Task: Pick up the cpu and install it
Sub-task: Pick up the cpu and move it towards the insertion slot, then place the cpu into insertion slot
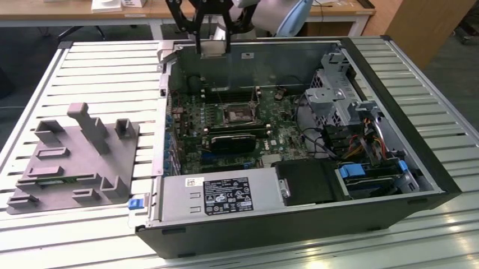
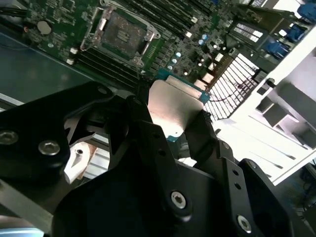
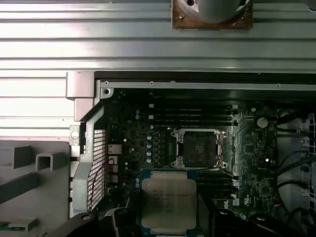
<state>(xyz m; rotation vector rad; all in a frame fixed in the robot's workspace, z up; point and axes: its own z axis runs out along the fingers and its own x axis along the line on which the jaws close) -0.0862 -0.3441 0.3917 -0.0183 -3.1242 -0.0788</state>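
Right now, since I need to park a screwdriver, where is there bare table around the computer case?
Bare slats of the table lie beyond the grey block, toward the exterior view's upper left, plus a narrow strip between block and case. Inside the case is crowded: board, cables, drive cage, and the tool holds the chip near its far wall.

Nothing can be read: the print on the white label [image 1: 226,196] of the power supply [image 1: 174,203] and the etched lines on the cpu [image 3: 169,200] are illegible.
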